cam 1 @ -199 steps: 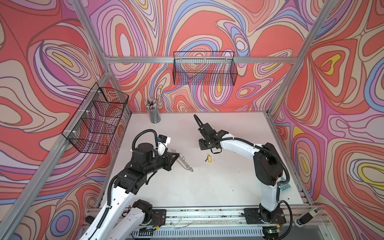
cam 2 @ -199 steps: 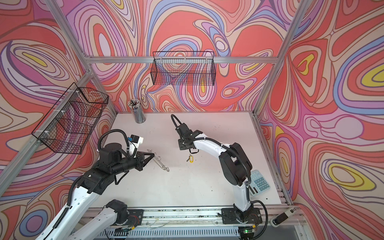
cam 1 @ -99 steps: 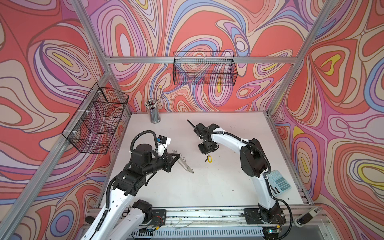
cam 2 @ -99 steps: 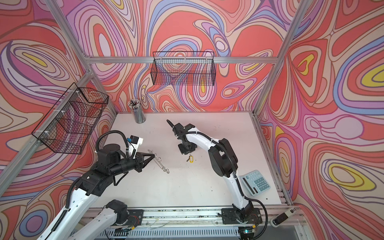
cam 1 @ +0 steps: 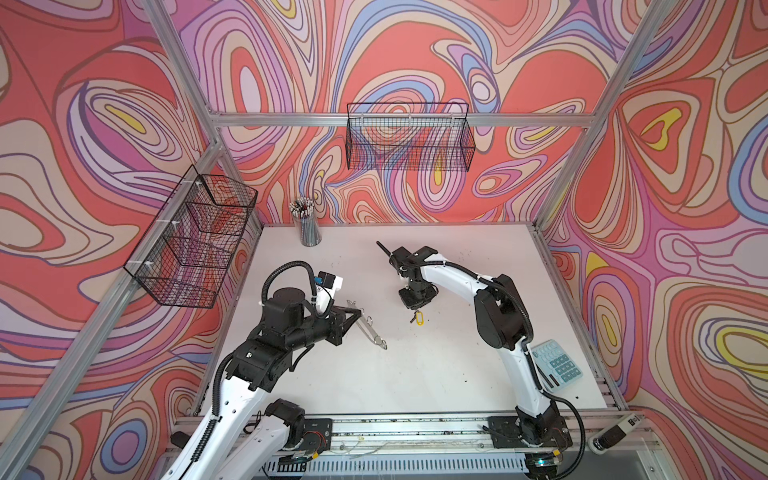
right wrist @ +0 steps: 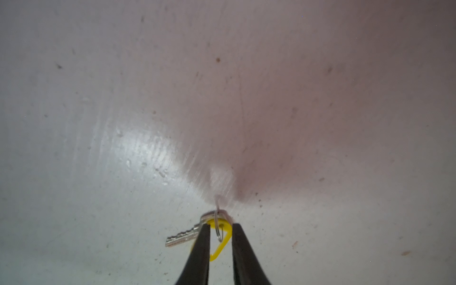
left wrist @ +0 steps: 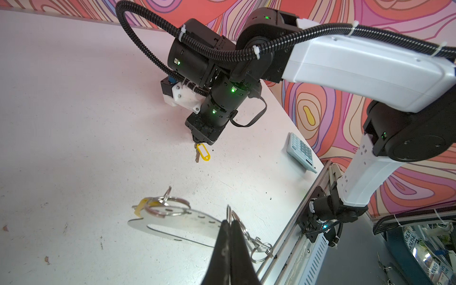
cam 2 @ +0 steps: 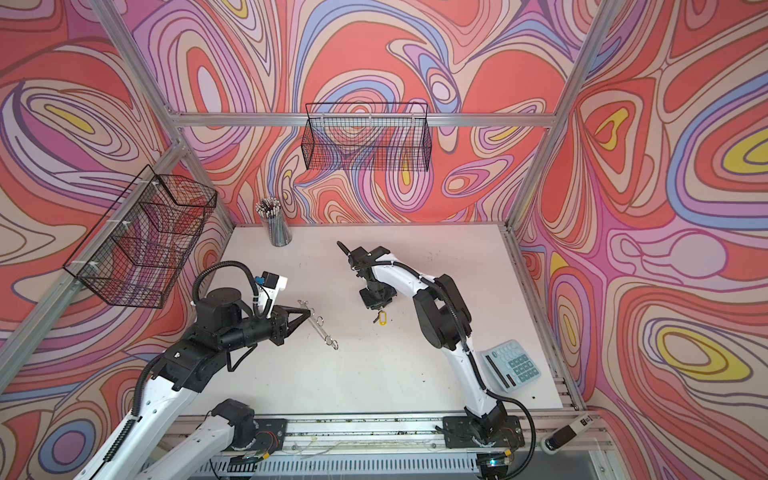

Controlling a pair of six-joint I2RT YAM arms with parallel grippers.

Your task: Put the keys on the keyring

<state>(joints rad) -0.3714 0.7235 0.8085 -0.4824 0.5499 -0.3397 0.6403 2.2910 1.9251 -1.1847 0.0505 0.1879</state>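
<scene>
Containers first. Mid-left in both top views: black wire basket (cam 1: pixel 193 241) on the side wall, split into compartments, only wall pattern visible through the mesh. Farther, upper left corner of the table (cam 1: pixel 415 374): mesh cup (cam 1: pixel 308 230), upright, crammed with pencils (cam 1: pixel 302 205). Farthest, top centre: long wire basket (cam 1: pixel 409 137) hanging from the back rail, pattern showing through likewise.

Around them. Lower right in both top views: pale blue calculator (cam 1: pixel 557 365) flat at the table edge, one corner overlapped by the right arm's white link. Left of centre: left gripper (left wrist: pixel 229 223), fingers (left wrist: pixel 222 243) pressed tight together on the ring-lined edge of the keyring (left wrist: pixel 177 225). Plate carried tilted, a thin sliver from above, oval cut-out plain only in the left wrist view. At the plate's far end: yellow tag (left wrist: pixel 141 206) tucked under wire rings (left wrist: pixel 167 206). Centre of the table: right gripper (right wrist: pixel 219 225) pointing straight down, fingers (right wrist: pixel 199 246) a narrow gap apart, straddling the small ring and ringed end of the loose tag (right wrist: pixel 222 245), also yellow. Key (right wrist: pixel 182 238) flat on the table beside it, well apart from the keyring.

Hidden or doubtful. Cannot tell whether the right fingers press the loose tag. Key head covered by one finger, blade alone sticking out. Right fingertips masked from above by the wrist. Plate's far end touching the table or not: cannot tell. Left arm cut off at the bottom edge.
</scene>
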